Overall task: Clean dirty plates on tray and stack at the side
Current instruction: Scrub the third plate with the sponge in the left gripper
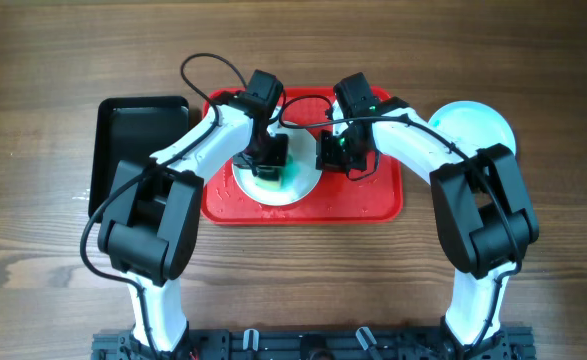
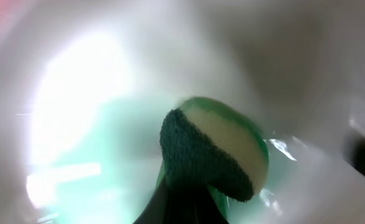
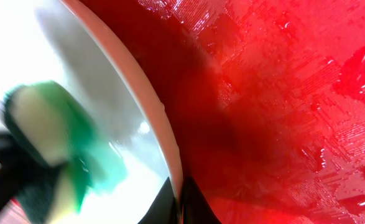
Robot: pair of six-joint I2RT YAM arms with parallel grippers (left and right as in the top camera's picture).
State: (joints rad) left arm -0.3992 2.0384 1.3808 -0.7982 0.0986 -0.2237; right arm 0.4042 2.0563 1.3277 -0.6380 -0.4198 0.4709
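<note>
Overhead: our left gripper (image 1: 268, 165) clenches a sponge (image 1: 269, 182) onto the white plate (image 1: 303, 185), left of centre on the red tray (image 1: 373, 200). Left wrist: the sponge is pinched and folded for scrubbing. Right wrist: our right gripper (image 3: 181, 199) pinches the plate's rim at 2 o'clock, steadying it.

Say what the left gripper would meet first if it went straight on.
Pointing down, the left gripper holds a sponge that looks pressed to the white plate on the tray; the plate comes first, though depth is unclear.
</note>
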